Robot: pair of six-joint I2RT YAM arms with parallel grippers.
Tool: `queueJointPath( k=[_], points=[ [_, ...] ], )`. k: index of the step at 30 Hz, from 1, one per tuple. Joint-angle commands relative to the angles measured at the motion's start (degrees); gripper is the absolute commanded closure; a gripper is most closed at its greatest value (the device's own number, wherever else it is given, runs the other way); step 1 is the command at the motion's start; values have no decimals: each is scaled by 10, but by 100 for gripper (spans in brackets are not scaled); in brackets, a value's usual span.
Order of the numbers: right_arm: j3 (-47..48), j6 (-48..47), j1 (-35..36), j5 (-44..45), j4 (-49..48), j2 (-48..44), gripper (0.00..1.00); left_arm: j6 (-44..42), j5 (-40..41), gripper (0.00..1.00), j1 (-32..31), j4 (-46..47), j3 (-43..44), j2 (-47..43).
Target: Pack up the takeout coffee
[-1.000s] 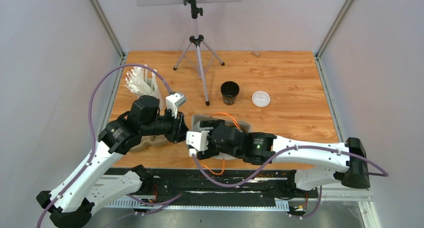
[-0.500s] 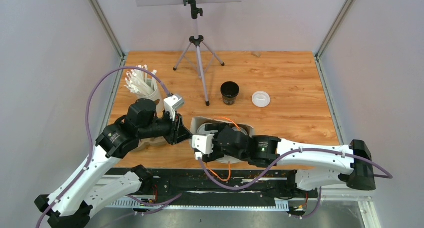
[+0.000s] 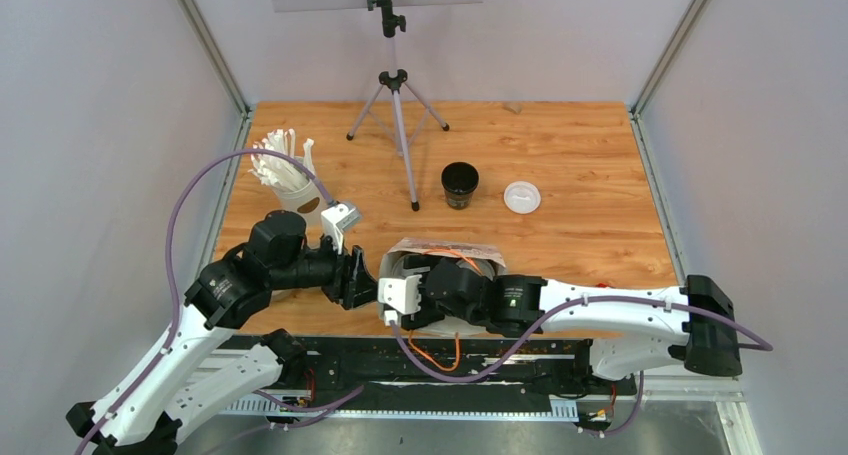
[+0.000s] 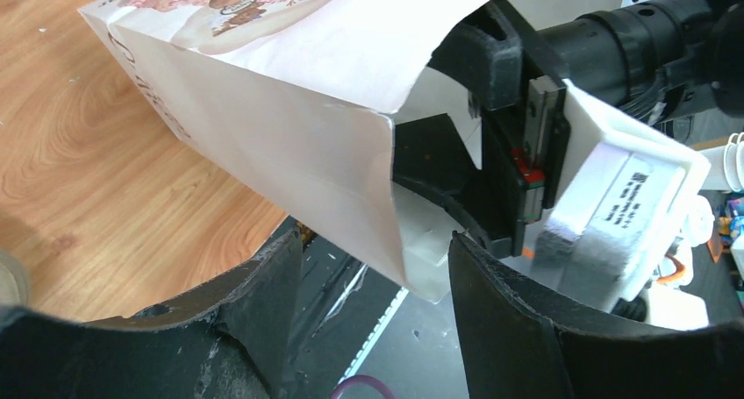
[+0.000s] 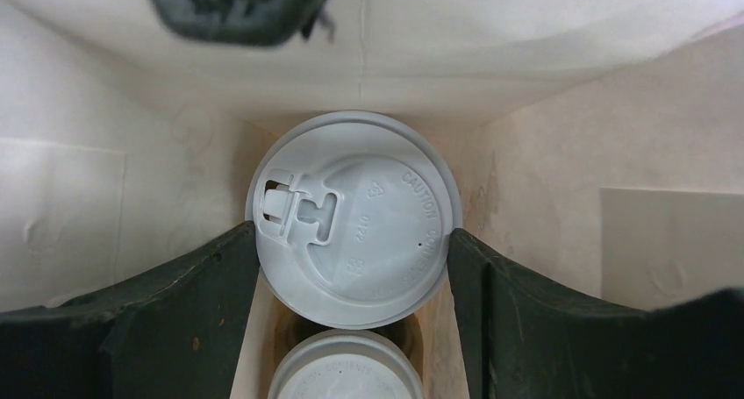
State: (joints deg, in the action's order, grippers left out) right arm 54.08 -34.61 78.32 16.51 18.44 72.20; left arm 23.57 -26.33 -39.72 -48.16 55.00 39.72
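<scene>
In the right wrist view, a takeout coffee cup with a white lid (image 5: pixel 354 224) sits deep inside the white paper bag (image 3: pixel 447 248). My right gripper (image 5: pixel 353 237) is shut on it, one finger against each side of the lid. A second white lid (image 5: pixel 346 368) shows just below. My left gripper (image 4: pixel 375 241) is open, and the bag's (image 4: pixel 289 127) lower corner hangs free between its fingers (image 4: pixel 526 329). From above, the left gripper (image 3: pixel 358 278) is at the bag's left end. An unlidded black cup (image 3: pixel 459 184) and a loose white lid (image 3: pixel 521 196) stand behind.
A white cup of straws (image 3: pixel 285 175) stands at the back left, close behind my left arm. A tripod (image 3: pixel 397 105) rises at the back middle. The bag lies at the table's near edge, with the black base rail (image 3: pixel 480 365) just below.
My left gripper has drawn back toward the near edge and opened, letting go of the bag's rim. The bag's printed side now faces up. The right gripper stays inside.
</scene>
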Motion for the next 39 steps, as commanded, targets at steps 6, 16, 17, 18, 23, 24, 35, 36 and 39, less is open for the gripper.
queueJointPath(
  k=[6,16,17,18,23,24,35,36,39],
  points=[
    [10,-8,4,27,-107,49,28,-8,47,34,1,-13,7,-4],
    [-13,-9,4,22,-78,26,28,-20,57,50,1,-10,0,-1],
    [-17,-7,4,22,-73,21,28,-21,56,51,1,-10,-2,0],
    [-21,-7,4,20,-67,17,28,-21,55,53,1,-10,-2,1],
    [-35,-3,4,18,-38,2,28,-16,36,75,1,8,-11,-1],
    [-39,-2,4,21,-36,-1,28,-16,32,79,1,10,-13,-1],
    [-35,-19,2,29,-42,19,27,-24,-23,85,1,34,-20,-4],
    [-32,-21,0,32,-43,24,27,-25,-26,85,1,35,-20,-5],
    [-28,-25,-5,35,-54,34,27,-26,-29,85,1,34,-20,-8]
  ],
)
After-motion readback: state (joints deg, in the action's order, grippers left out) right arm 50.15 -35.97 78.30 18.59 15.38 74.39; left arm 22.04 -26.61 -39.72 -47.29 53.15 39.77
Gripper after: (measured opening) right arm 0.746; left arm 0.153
